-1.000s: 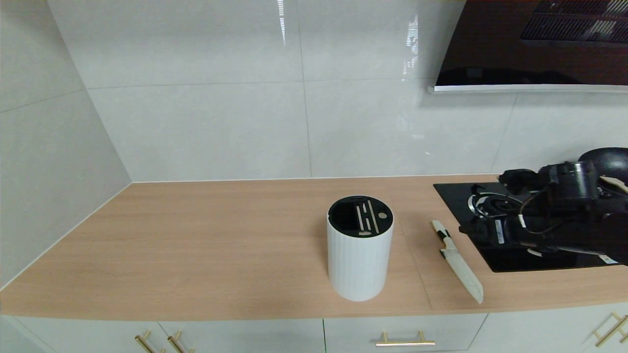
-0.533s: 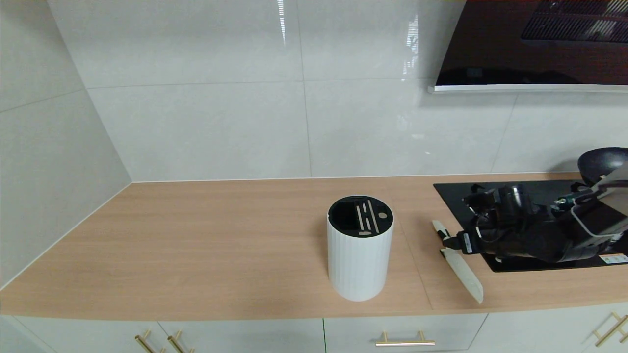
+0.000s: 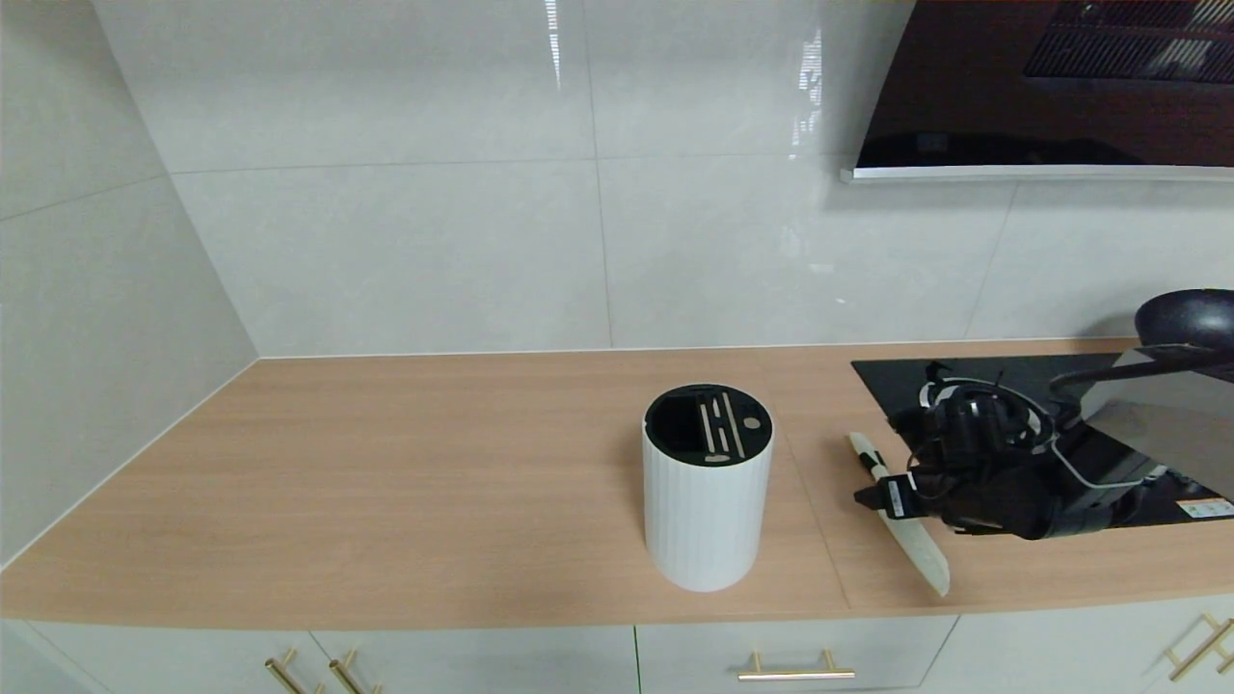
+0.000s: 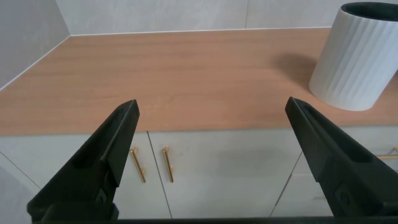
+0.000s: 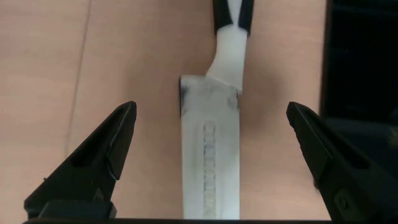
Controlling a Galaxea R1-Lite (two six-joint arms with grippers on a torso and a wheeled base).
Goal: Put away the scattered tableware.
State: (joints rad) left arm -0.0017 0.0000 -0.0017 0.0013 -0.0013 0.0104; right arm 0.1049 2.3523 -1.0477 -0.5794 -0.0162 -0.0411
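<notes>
Right gripper (image 5: 210,109): fingers apart, one on each side of the knife (image 5: 210,168) where the blade meets the handle, not closed on it.
Knife: flat on the wooden counter (image 3: 434,482), between the white ribbed holder (image 3: 709,511) and the black cooktop (image 3: 882,381).
Left gripper (image 4: 210,106): fingers apart, off the counter's front edge, well to the left of the holder.
</notes>
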